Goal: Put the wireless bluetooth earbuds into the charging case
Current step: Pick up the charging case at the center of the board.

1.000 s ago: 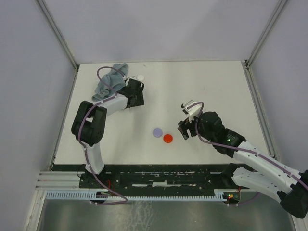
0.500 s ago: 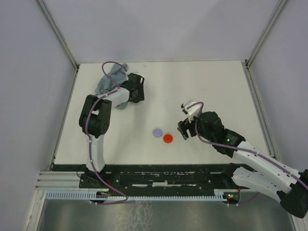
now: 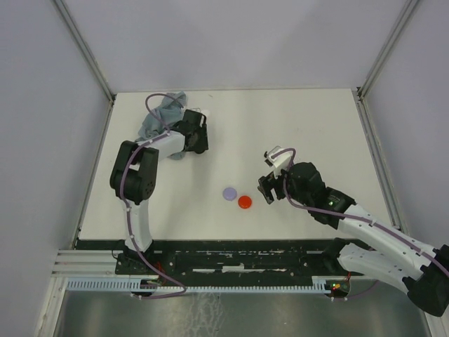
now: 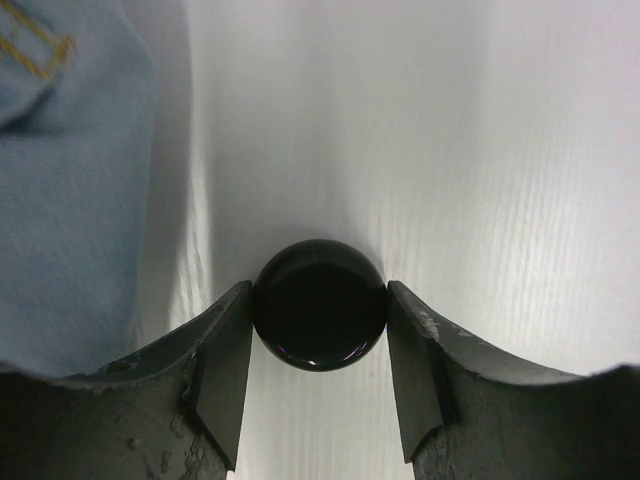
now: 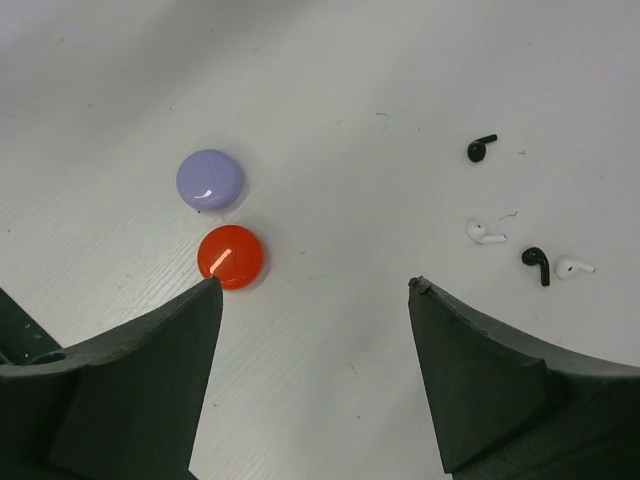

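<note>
In the left wrist view, a glossy black round case lies on the white table, and my left gripper is shut on it, both fingers touching its sides. From above, that gripper sits beside the blue-grey cloth. My right gripper hangs open over bare table. A red round case lies just off its left fingertip, with a lavender one beyond. Two black earbuds and two white earbuds lie loose ahead to its right.
The cloth fills the left side of the left wrist view, close to the left finger. From above, the lavender case and red case lie mid-table, just left of the right gripper. Walls stand round the table.
My left gripper has hardly moved by the cloth, and the white disc there is partly visible. The right arm has not moved.
</note>
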`<state>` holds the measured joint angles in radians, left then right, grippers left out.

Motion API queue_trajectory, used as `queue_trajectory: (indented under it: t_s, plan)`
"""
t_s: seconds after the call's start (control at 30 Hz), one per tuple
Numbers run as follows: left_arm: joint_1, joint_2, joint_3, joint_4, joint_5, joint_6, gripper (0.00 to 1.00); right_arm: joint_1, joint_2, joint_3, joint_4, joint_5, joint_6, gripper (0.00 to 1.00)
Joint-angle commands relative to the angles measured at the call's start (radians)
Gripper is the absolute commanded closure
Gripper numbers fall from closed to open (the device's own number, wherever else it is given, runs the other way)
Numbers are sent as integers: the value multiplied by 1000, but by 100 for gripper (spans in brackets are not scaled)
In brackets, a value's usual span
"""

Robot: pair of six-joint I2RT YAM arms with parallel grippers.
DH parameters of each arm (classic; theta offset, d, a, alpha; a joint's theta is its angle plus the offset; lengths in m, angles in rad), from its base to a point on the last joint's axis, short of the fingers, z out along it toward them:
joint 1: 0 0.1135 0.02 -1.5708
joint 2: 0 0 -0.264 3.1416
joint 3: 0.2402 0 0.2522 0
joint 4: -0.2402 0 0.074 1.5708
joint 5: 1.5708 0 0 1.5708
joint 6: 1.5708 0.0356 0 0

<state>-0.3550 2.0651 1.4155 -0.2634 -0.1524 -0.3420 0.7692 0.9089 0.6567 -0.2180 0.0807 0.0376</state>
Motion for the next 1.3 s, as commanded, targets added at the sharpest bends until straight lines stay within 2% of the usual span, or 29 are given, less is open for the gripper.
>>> queue_trajectory:
  t_s: [0.0,0.2,0.43,0.67,0.8,1.0,1.27]
  plan:
    - [1,-154,-135,102,141,-89,49,-4,10,27,66,-15,53,17]
    - [-9,-317,-358,293,293,-233,50,-3,49,27,125,-65,139,18]
    - [-50,-491,-587,542,372,-444,50,-2,100,34,199,-58,233,20]
    - [-117,-590,-752,782,303,-710,51,0,182,4,419,-76,335,24]
    - [-165,-631,-805,866,242,-823,51,5,229,-32,578,-57,366,27]
    - [-228,-665,-846,950,151,-945,51,31,292,-96,829,3,375,31]
    - [-303,-673,-871,1004,57,-1011,53,81,383,-127,1038,76,332,35]
